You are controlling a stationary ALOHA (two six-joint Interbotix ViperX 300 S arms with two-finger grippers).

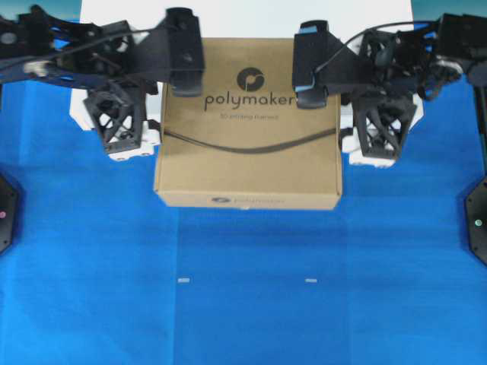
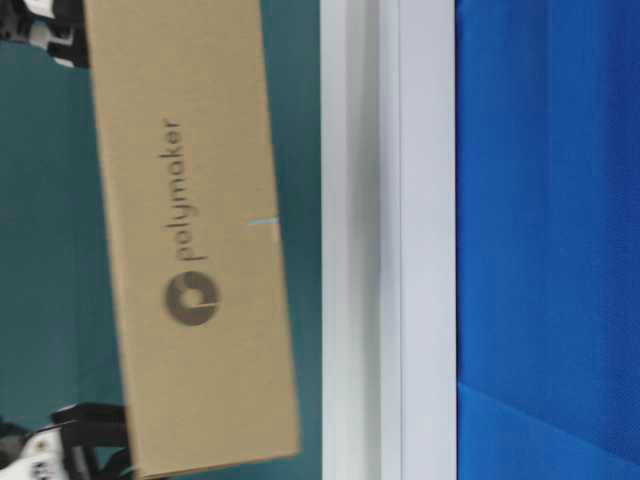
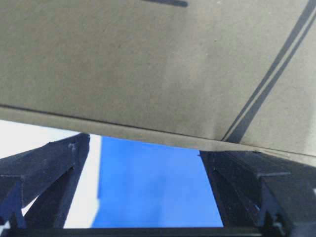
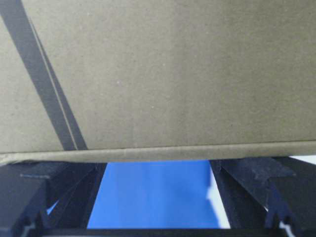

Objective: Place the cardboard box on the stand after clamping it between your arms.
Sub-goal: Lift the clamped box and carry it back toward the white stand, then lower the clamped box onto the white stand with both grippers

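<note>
We hold the box pressed between left gripper at 9 o'clock and right gripper at 3, jaws spread, box lifted over the stand; next: lower level

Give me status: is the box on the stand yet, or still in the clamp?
Done: the cardboard box is squeezed between the left tool and the right tool, one on each side edge, jaws wide. In hand: the table-level view shows a gap between the box and the white stand, so it appears lifted and carried over it. Left: lower it onto the stand and pull both arms away.
</note>
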